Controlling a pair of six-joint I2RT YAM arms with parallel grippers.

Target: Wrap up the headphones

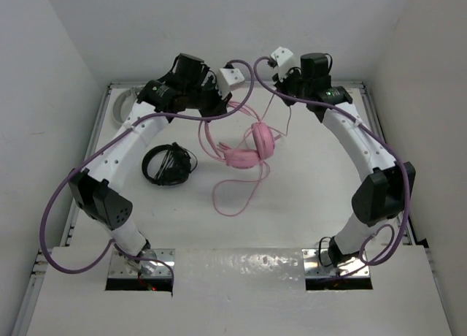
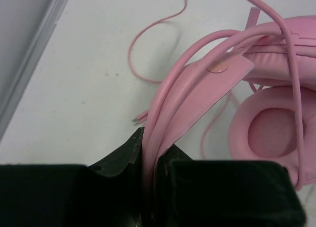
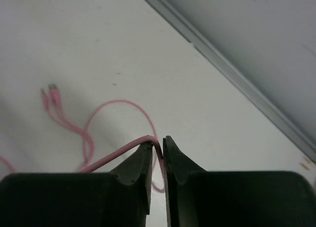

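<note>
While both arms reach over the far half of the table (image 1: 328, 204), you have the headphones (image 1: 248, 152) hanging near the centre of the top view, with the earcups (image 1: 252, 150) held clear of the surface.

Left arm:
- The left gripper (image 1: 219, 108) sits in the upper middle of the top view, right at the headband (image 1: 208, 140).
- In its wrist view, the left gripper (image 2: 148, 155) is clamped on the headband (image 2: 197, 84). The pink band runs down into the narrow slot between the two dark fingers at bottom centre.
- One earcup (image 2: 274, 133) fills the right edge of that view, with its padded ring facing the camera.
- A strand of cable (image 2: 289, 64) crosses over the earcup and the band.

Right arm:
- The right gripper (image 1: 281, 84) is up and to the right of the headphones in the top view. At that size its fingertips are hard to make out, so treat this spot as approximate.
- In its wrist view, the right gripper (image 3: 159, 148) is pinched shut on the cable (image 3: 118, 111). The strand rises from the lower left and bends over into the slit between the fingertips.
- More cable curls on the table behind the gripper, and the plug ends (image 3: 49, 94) lie at left of frame.
- A grey rail (image 3: 232, 74) cuts diagonally across the upper right.

Elsewhere in the top view:
- A loose loop of cable (image 1: 232, 201) lies on the table below the earcups.
- The black headphones (image 1: 168, 164) sit to the left of the pink pair, apart from it.
</note>
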